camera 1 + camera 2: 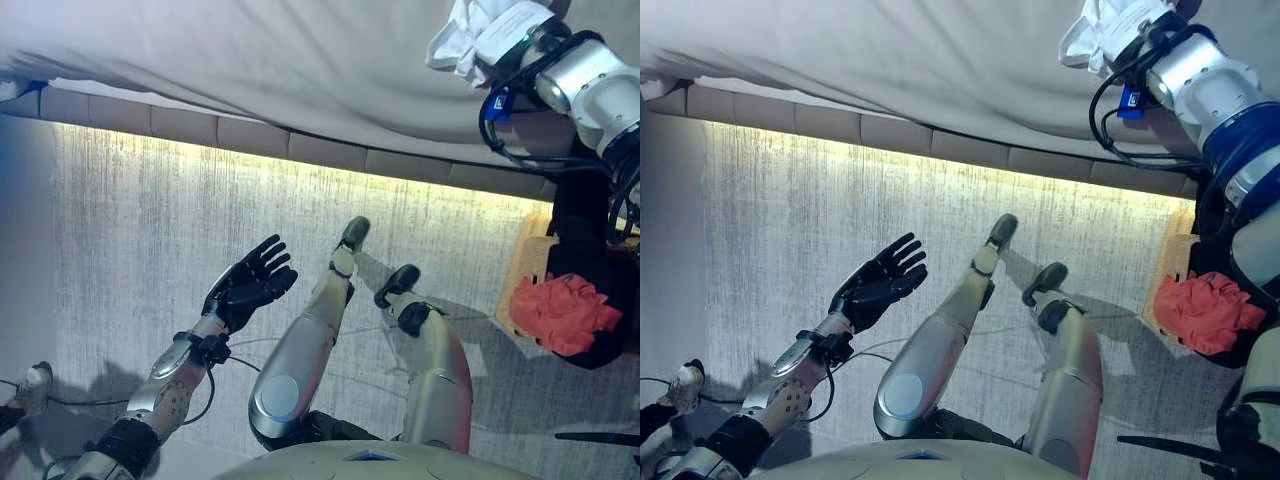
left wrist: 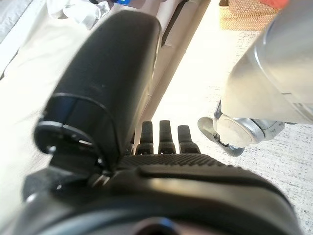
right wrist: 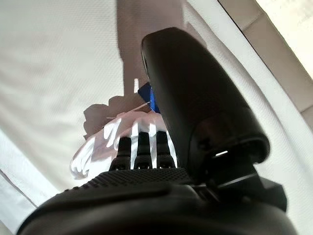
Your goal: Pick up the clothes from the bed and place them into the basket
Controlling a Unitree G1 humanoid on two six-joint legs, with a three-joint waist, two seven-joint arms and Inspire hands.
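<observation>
A bunched white cloth (image 1: pixel 462 35) lies at the right side of the bed (image 1: pixel 250 60), which has a pale sheet. My right hand (image 3: pixel 142 152) reaches onto the bed and its fingers dig into this cloth (image 3: pixel 98 147), spread open on it; a small blue patch shows beside it. A woven basket (image 1: pixel 525 265) stands on the floor at the right and holds a red-orange cloth (image 1: pixel 562 312). My left hand (image 1: pixel 250 285) is open and empty, held over the carpet well short of the bed.
The bed's padded beige side (image 1: pixel 330 152) runs across the view above a strip of light. Pale carpet (image 1: pixel 150 230) covers the floor between bed and basket. Something dark (image 1: pixel 585 225) sits at the basket's far side.
</observation>
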